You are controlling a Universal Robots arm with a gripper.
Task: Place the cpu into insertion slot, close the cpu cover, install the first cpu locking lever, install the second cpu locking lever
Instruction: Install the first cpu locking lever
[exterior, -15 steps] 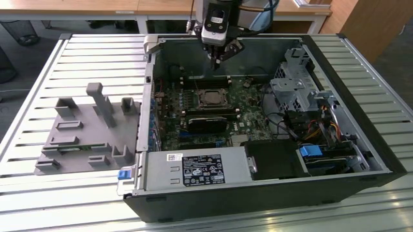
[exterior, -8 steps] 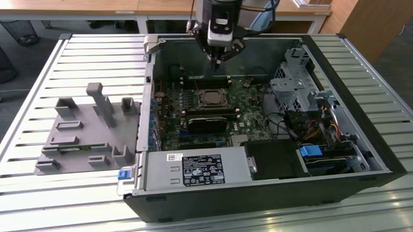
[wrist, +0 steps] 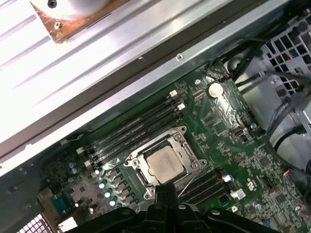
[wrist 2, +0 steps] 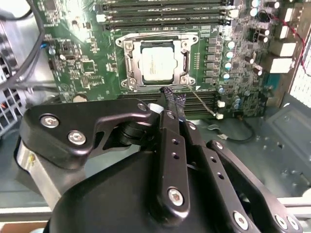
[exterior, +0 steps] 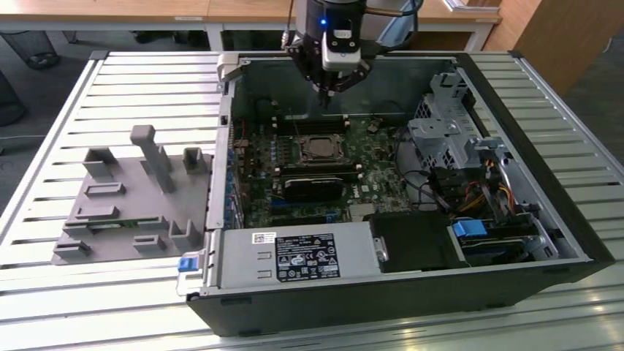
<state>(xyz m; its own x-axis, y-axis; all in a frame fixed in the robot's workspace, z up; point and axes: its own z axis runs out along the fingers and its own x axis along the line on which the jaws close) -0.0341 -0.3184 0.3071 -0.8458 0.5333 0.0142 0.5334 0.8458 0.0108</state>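
Note:
The cpu (wrist 2: pixel 158 60) is a silver-grey square chip lying flat in the insertion slot (exterior: pixel 319 149) on the green board; it also shows in the first wrist view as the cpu (wrist: pixel 165 164). The silver cpu cover (wrist 2: pixel 127 62) lies flat around the chip as a frame. A thin metal locking lever (wrist 2: pixel 204 102) runs out at a slant from one corner of the socket. My gripper (wrist 2: pixel 173 98) hangs above the board just beside the socket, on the memory-slot side. Its black fingers are pressed together with nothing between them. In the exterior view my gripper (exterior: pixel 329 93) is over the far part of the case.
The open black computer case (exterior: pixel 546 270) lies on a slatted metal table. Long black memory slots (wrist 2: pixel 165 14) flank the socket. A drive cage with cables (exterior: pixel 458 139) stands at the exterior view's right. A grey plastic fixture (exterior: pixel 127 197) sits outside the case at the exterior view's left.

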